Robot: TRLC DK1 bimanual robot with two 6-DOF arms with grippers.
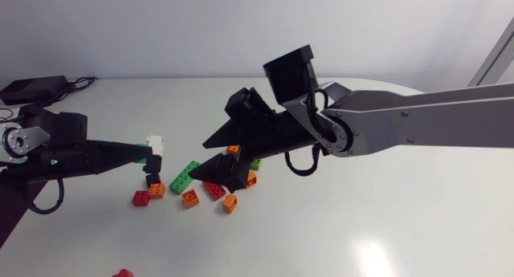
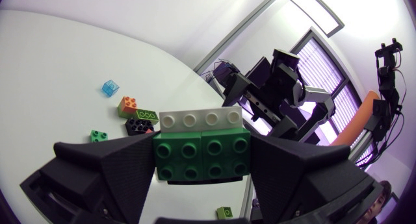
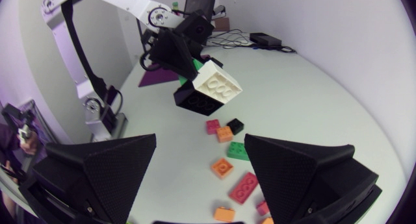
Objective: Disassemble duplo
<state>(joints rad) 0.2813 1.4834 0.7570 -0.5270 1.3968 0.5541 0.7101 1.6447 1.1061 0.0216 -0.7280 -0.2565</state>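
Observation:
My left gripper [image 1: 149, 155] is shut on a green Duplo brick [image 2: 201, 158], its fingers pressing the brick from both sides. A white brick [image 2: 201, 119] is stuck to the underside of the green one, and the stack hangs above the table. My right gripper [image 1: 201, 158] stands wide open just to the right of the stack, with nothing between its fingers [image 3: 286, 165]. In the right wrist view the white brick [image 3: 218, 87] shows ahead of those open fingers, still in the left gripper [image 3: 195, 100].
Loose bricks lie under both grippers: a long green one [image 1: 185, 177], a red one [image 1: 141, 198], an orange one [image 1: 190, 199], a black one [image 1: 152, 179] and several more. A light blue brick [image 2: 110, 87] lies apart. A small red thing [image 1: 122, 273] sits at the front edge.

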